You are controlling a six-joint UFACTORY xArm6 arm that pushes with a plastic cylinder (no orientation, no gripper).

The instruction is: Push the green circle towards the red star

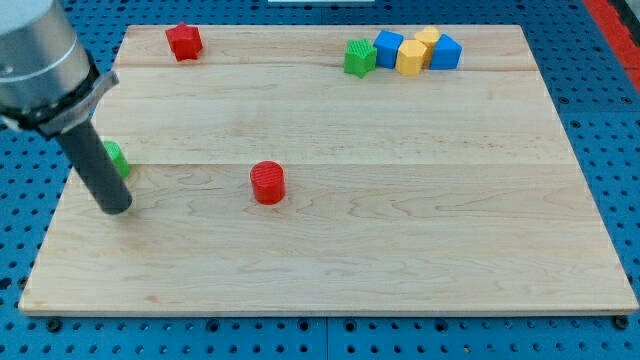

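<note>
The green circle lies near the board's left edge, mostly hidden behind my rod. My tip rests on the board just below the green circle, toward the view's bottom. The red star sits at the view's top left, far above the green circle.
A red cylinder stands mid-board, right of my tip. At the view's top right a cluster holds a green block, two blue blocks and two yellow blocks. The wooden board lies on a blue pegboard.
</note>
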